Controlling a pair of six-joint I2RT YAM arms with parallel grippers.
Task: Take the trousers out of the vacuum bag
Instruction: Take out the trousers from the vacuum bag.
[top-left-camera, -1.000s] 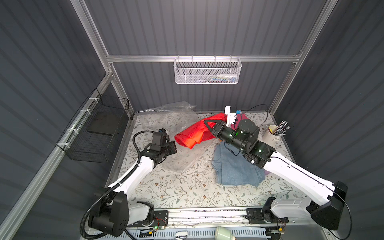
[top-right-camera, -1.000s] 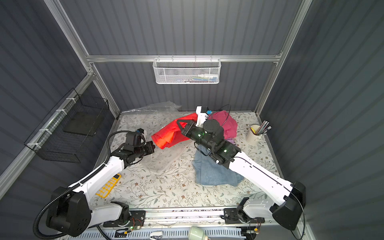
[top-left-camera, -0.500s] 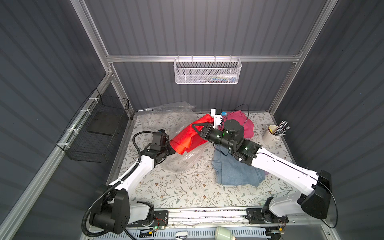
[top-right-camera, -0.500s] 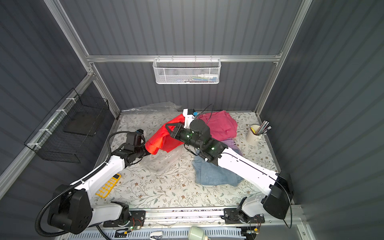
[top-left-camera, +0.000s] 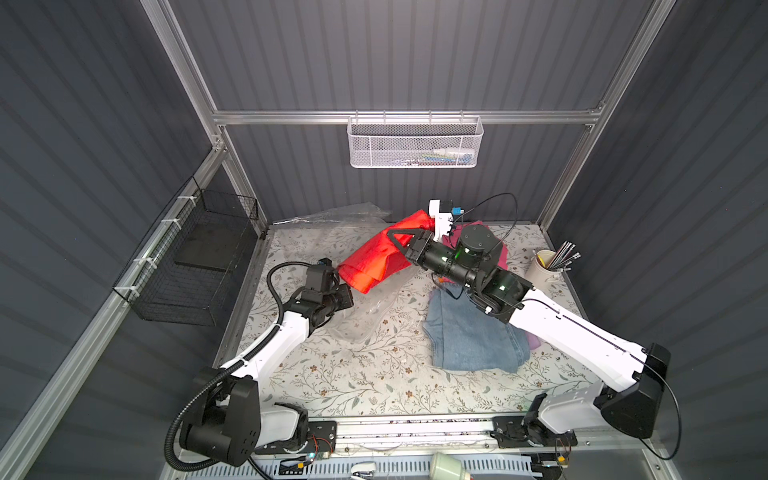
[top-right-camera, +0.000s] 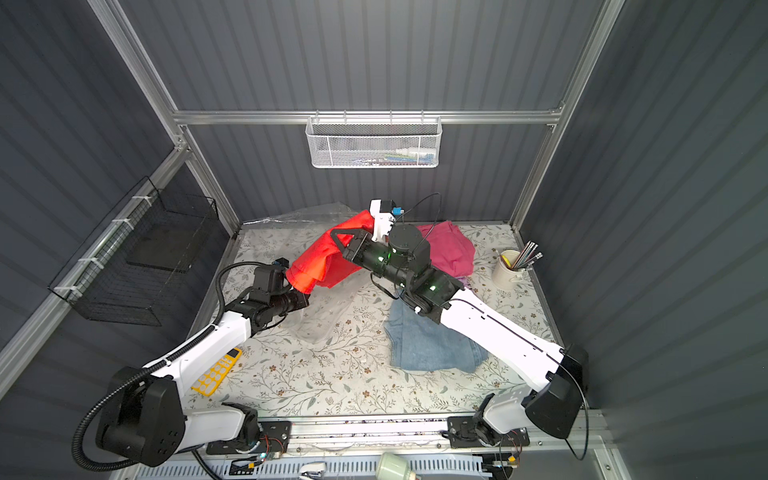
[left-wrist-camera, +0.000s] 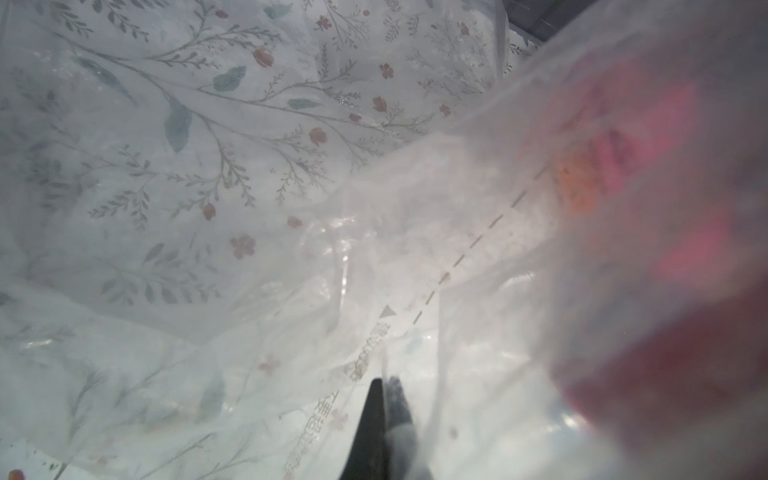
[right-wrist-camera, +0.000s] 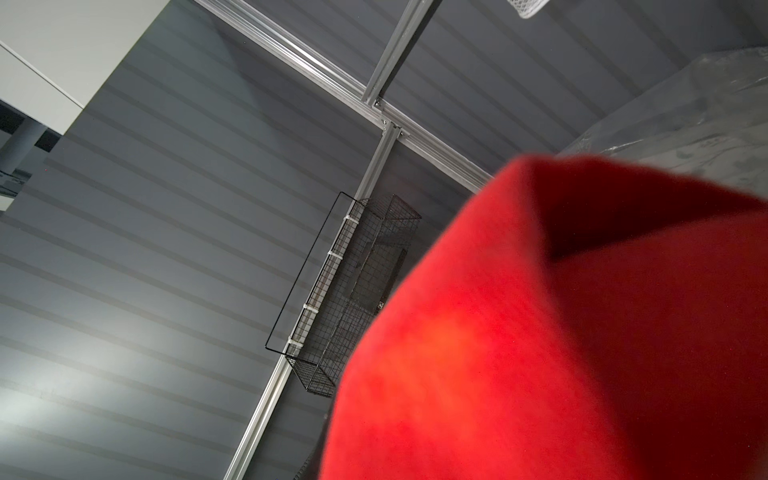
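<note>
In both top views the red trousers (top-left-camera: 374, 259) (top-right-camera: 322, 259) are held above the worktop (top-left-camera: 374, 374), pinched by the right fingers (top-left-camera: 411, 243). Their lower end hangs over the bag (top-left-camera: 365, 309), which lies crumpled toward the back left. Whether cloth and bag touch cannot be told. The left arm (top-left-camera: 291, 332) ends at the bag's near edge, just under the red cloth. The blue trousers (top-left-camera: 469, 336) are spread outside the bag beneath the right arm. The lilac trousers (top-left-camera: 533, 341) show at their edge, and the pink trousers (top-right-camera: 451, 249) lie behind.

In the left wrist view the left fingers (left-wrist-camera: 374, 419) are pressed together on a fold of bag film. Blurred red, pink and orange patches are seen through it.

In the right wrist view red cloth fills the near part and the fingers are hidden. A wire basket (right-wrist-camera: 353, 291) hangs on the wall.
</note>
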